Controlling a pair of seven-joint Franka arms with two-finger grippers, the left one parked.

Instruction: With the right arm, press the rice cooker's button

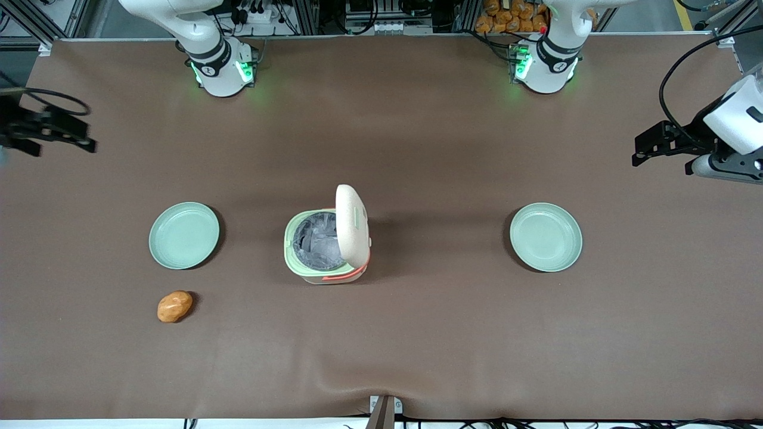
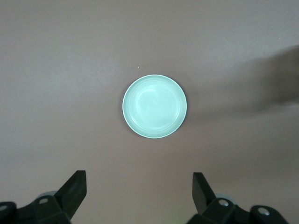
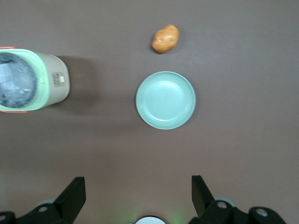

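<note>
Front view: rice cooker [image 1: 326, 241] sits mid-table with lid up, dark pot exposed; right arm's hand [image 1: 45, 131] hangs high at the working arm's end of the table, about 10 o'clock from the cooker, well apart. Right wrist view: hand [image 3: 138, 196] spread wide, holding nothing, above a pale green plate [image 3: 166, 100] with a potato [image 3: 165, 38] near it. Looks like the hand is drawing back; next it moves farther from the cooker and its button, which I can't make out.

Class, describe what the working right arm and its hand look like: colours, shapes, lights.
The right arm is bulky, white and rounded, with black joint bands and green lights at its base. Its hand is black, with two angular fingers, above the pale green plate.
</note>
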